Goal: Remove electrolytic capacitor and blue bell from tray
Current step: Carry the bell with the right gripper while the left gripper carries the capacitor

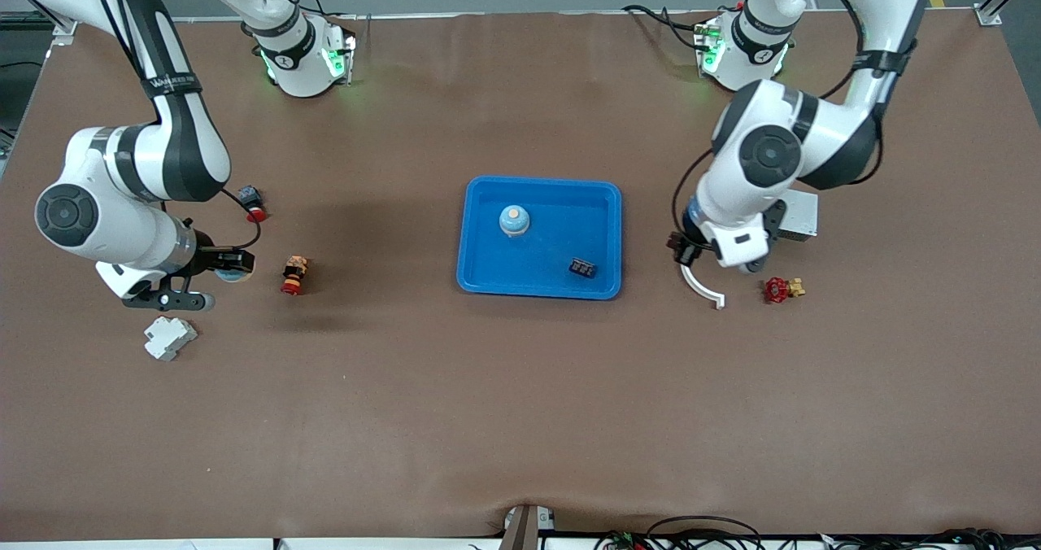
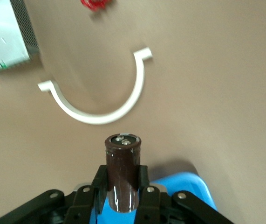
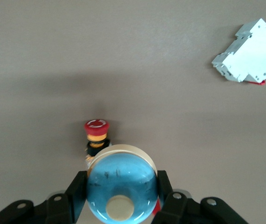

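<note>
Left wrist view: our left gripper clamps the upright electrolytic capacitor over bare table beside the tray; our right gripper grips the blue bell, also off-tray.

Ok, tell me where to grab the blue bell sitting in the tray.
Take the blue bell by the round sides of its dome, coming straight down from above. It stands upright, button on top, clear of the tray rim, so fingers would probably fit on either side.
</note>
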You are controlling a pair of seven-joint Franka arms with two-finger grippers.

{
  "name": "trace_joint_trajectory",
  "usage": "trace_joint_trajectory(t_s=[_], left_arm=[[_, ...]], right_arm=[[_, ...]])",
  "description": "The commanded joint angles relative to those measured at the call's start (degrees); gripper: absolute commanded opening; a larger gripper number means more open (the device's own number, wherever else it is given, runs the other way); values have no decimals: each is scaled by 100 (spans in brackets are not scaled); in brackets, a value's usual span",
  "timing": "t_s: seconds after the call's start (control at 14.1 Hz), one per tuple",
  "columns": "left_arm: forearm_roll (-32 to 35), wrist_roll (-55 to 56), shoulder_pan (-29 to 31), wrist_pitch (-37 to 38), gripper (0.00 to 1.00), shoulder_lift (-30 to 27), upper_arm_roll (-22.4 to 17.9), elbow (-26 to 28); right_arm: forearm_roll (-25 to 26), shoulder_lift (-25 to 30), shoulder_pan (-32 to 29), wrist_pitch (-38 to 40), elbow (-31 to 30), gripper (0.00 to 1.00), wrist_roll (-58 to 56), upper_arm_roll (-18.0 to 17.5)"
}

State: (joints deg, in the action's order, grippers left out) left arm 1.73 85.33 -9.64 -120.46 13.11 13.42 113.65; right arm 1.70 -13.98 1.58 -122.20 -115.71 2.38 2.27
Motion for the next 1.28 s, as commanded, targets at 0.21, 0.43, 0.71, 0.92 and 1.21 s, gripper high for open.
trace_joint_trajectory(t_s=[0.21, 0.43, 0.71, 0.92, 1.21], left_arm=[[363, -1149, 726, 339, 0, -230, 38, 174], [626, -1317, 902, 287, 0, -221, 38, 403], [917, -1632, 1236, 286, 0, -203, 56, 579], [917, -2063, 1561, 251, 0, -37, 56, 605], [952, -2468, 1851, -283, 0, -27, 47, 1008]], right_arm=[[-361, 54, -808, -1128, -900, 0, -861, -148], [-925, -279, -949, -1445, -962, 0, -1344, -130], [-926, -815, -949, -2191, -1015, 0, -1354, -122], [-917, -1027, -923, -2553, -1024, 0, -1354, -122], [-917, -1080, -923, -2563, -1015, 2, -1310, -113]])
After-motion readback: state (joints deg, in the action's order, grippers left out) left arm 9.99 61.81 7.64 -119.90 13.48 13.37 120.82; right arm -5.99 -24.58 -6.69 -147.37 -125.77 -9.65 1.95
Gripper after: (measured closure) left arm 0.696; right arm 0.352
